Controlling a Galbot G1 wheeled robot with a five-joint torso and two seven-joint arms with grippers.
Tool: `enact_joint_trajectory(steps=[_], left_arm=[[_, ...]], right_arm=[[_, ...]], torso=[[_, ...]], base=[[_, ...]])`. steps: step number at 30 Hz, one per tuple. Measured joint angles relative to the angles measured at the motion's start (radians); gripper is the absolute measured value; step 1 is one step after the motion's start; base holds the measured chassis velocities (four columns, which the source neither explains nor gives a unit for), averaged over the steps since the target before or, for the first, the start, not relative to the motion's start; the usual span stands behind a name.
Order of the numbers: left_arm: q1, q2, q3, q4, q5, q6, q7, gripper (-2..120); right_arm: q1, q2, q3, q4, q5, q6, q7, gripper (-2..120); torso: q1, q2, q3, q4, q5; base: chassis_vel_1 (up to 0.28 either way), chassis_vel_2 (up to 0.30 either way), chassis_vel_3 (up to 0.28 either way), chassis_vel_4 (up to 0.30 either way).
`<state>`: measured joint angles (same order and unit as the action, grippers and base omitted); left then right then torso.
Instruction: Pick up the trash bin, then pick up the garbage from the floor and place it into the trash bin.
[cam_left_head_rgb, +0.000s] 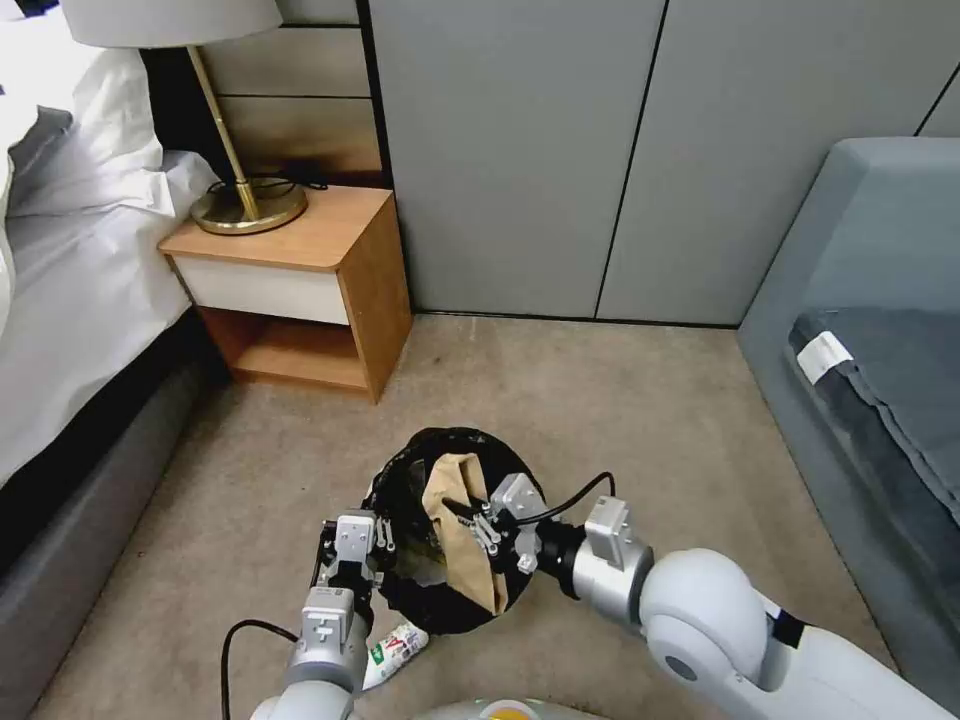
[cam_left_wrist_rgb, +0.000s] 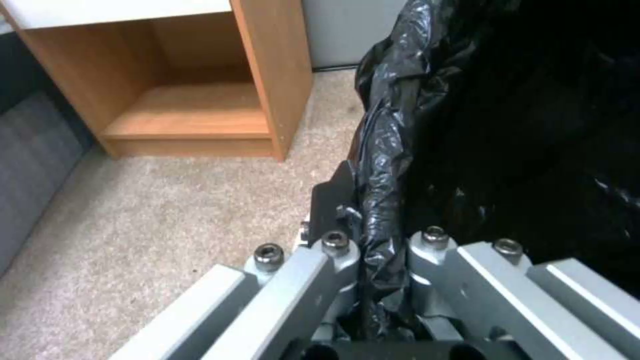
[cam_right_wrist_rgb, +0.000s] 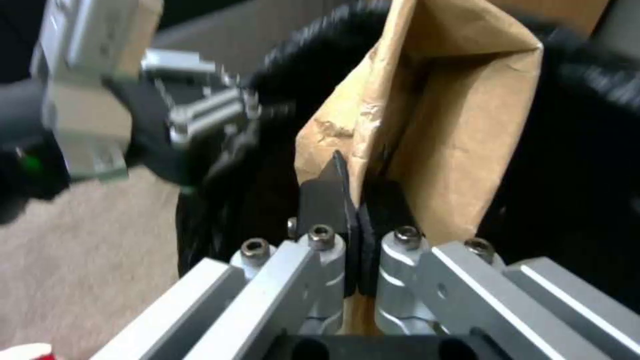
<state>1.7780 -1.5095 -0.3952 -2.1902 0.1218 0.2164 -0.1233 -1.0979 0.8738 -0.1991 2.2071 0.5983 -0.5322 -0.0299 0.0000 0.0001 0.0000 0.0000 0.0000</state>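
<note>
The trash bin (cam_left_head_rgb: 455, 530) sits low over the carpet floor (cam_left_head_rgb: 620, 420) just ahead of the robot, its black liner bag (cam_left_wrist_rgb: 387, 150) folded over the rim. A brown paper bag (cam_left_head_rgb: 462, 535) stands partly inside the bin, its lower end down inside it.

The left pincer (cam_left_head_rgb: 372, 552) grips the liner at the bin's rim on the robot's left side; in the left wrist view its fingers (cam_left_wrist_rgb: 333, 200) are closed tight on the bunched black liner. The right pincer (cam_left_head_rgb: 462, 512) reaches in over the bin from the right, its fingers (cam_right_wrist_rgb: 327, 195) pinched shut on one wall of the brown paper bag near the bag's open mouth.

On the carpet just beside the left arm, near the bin's near side, lies a small white bottle (cam_left_head_rgb: 395, 650) with a red and green label.

Farther off, a wooden nightstand (cam_left_head_rgb: 300, 290) with a brass lamp (cam_left_head_rgb: 240, 190) stands against the grey wall panels (cam_left_head_rgb: 600, 150), beside a bed (cam_left_head_rgb: 70, 270) on the left. A grey sofa (cam_left_head_rgb: 860, 380) sits at the right.
</note>
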Motion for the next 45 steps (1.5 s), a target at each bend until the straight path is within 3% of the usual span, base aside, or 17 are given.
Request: enact_joint_trajectory(steps=[6,15,19,30,38,45], left_arm=[[-0.003,-0.001,0.004,0.000,0.001,0.000,0.001,1],[-0.006,-0.003,0.008,0.004,0.002,0.000,0.001,1],[-0.007,-0.003,0.009,0.004,0.003,0.000,0.001,1],[-0.005,-0.003,0.020,0.012,0.010,0.000,0.002,1],[-0.010,-0.002,0.016,0.016,0.009,0.000,0.003,1],[-0.021,0.003,0.001,0.034,-0.003,0.000,0.004,1]], right_arm=[[0.016,0.006,-0.024,-0.004,0.024,-0.059,0.030,6],[0.033,0.008,-0.045,0.010,0.107,-0.121,0.125,42],[0.033,0.010,-0.049,0.009,0.108,-0.125,0.131,52],[0.057,0.026,-0.050,-0.011,0.102,-0.120,0.135,96],[0.055,0.024,-0.041,-0.001,0.095,-0.112,0.130,100],[-0.011,0.007,0.048,0.084,0.087,-0.091,0.112,100]], torso=[[0.000,0.000,0.000,0.0000,0.0000],[0.000,0.000,0.000,0.0000,0.0000],[0.000,0.000,0.000,0.0000,0.0000],[0.000,0.000,0.000,0.0000,0.0000],[0.000,0.000,0.000,0.0001,0.0000],[0.000,0.000,0.000,0.0001,0.0000]], base=[[0.000,0.000,0.000,0.000],[0.000,0.000,0.000,0.000],[0.000,0.000,0.000,0.000],[0.000,0.000,0.000,0.000],[0.000,0.000,0.000,0.000],[0.000,0.000,0.000,0.000]])
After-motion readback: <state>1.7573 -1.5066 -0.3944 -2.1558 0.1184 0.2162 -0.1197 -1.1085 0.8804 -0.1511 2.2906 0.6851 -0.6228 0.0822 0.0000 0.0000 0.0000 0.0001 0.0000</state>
